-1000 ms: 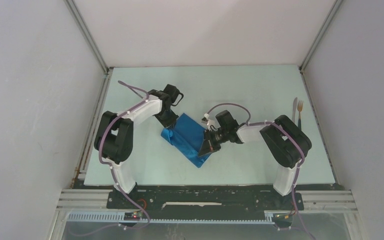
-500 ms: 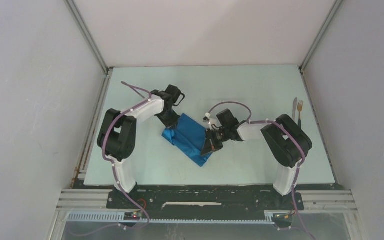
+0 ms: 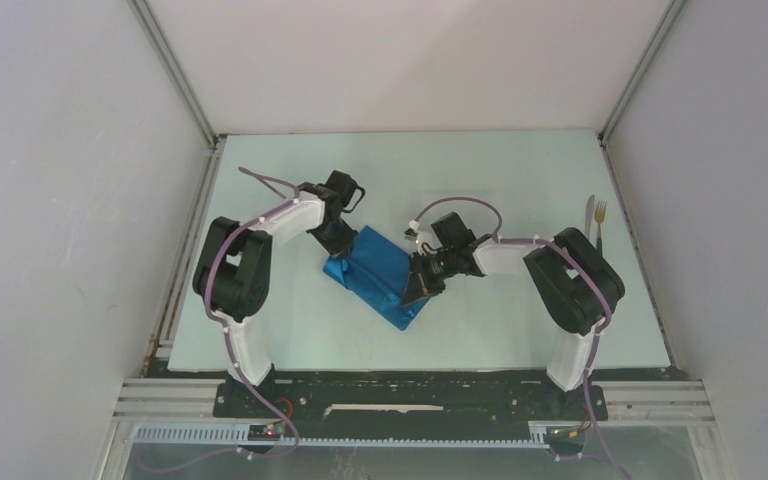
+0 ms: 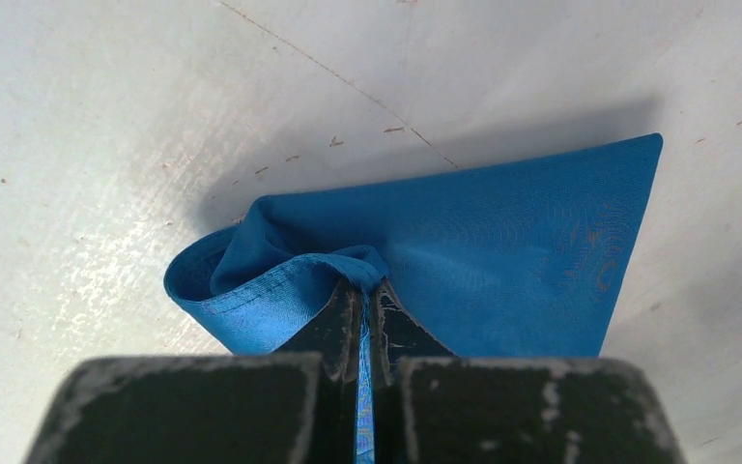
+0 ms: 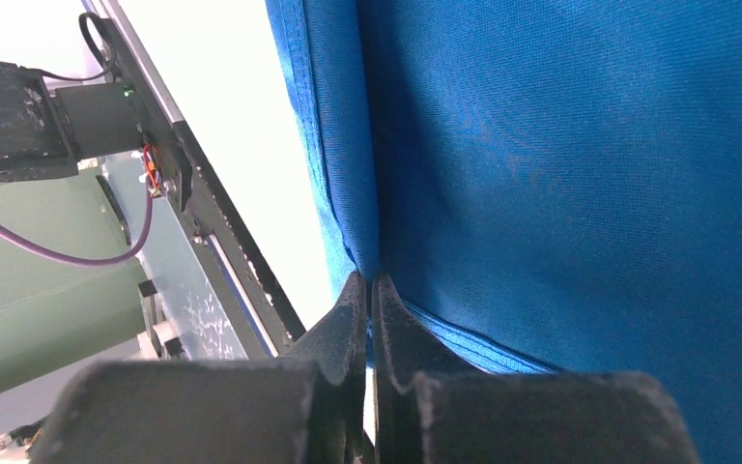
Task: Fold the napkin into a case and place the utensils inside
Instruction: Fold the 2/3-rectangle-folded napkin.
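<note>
napkin: soft, limp; i grip its edges.
left gripper: clenched on napkin edge between jaws.
right gripper: pinching napkin edge.

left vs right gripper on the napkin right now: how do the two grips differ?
The left gripper pinches a bunched, curled fold of the napkin; the right gripper pinches a flat, hemmed edge. Seen from above, the left gripper sits at the napkin's far upper-left end and the right gripper on its right edge. Shared: both are shut on the napkin.
</note>
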{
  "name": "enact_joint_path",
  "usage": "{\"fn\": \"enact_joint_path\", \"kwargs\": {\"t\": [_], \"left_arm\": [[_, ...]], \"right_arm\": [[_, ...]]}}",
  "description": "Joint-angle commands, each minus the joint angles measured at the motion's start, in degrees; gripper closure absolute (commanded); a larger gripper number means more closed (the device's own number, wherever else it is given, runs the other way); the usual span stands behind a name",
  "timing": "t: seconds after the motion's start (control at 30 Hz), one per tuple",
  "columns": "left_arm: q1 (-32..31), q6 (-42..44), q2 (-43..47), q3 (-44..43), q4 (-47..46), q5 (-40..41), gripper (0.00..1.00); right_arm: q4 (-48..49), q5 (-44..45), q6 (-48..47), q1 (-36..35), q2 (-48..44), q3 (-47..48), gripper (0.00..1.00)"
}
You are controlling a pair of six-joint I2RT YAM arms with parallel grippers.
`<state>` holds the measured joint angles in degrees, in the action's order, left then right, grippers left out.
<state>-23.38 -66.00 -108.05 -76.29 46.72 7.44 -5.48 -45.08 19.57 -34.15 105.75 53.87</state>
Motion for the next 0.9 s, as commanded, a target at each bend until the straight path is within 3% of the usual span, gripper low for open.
{"fn": "enact_joint_path", "kwargs": {"t": [0.0,0.3,0.53,0.7,0.87], "left_arm": [[1.75,-0.09,0.39,0.34,-3.39,3.46,1.0],[1.84,-0.07,-0.28,0.18,-3.96,3.04,1.0],[1.84,-0.17,-0.75,0.62,-4.53,2.65,1.0],[1.88,0.0,-0.5,0.53,-4.61,2.49,1.0],[1.93,0.03,-0.42,0.62,-4.77,2.15,1.0]], "right_arm": [[-4.18,0.15,-1.56,0.89,0.72,0.83,0.96],[-4.12,1.36,-1.49,2.15,0.24,0.87,0.87],[-12.64,13.26,-7.14,1.02,-8.74,2.47,0.54],[-12.51,20.82,-11.64,-2.02,-18.49,-0.13,0.41],[-8.87,23.02,-13.02,-4.6,-16.64,0.89,0.37]]}}
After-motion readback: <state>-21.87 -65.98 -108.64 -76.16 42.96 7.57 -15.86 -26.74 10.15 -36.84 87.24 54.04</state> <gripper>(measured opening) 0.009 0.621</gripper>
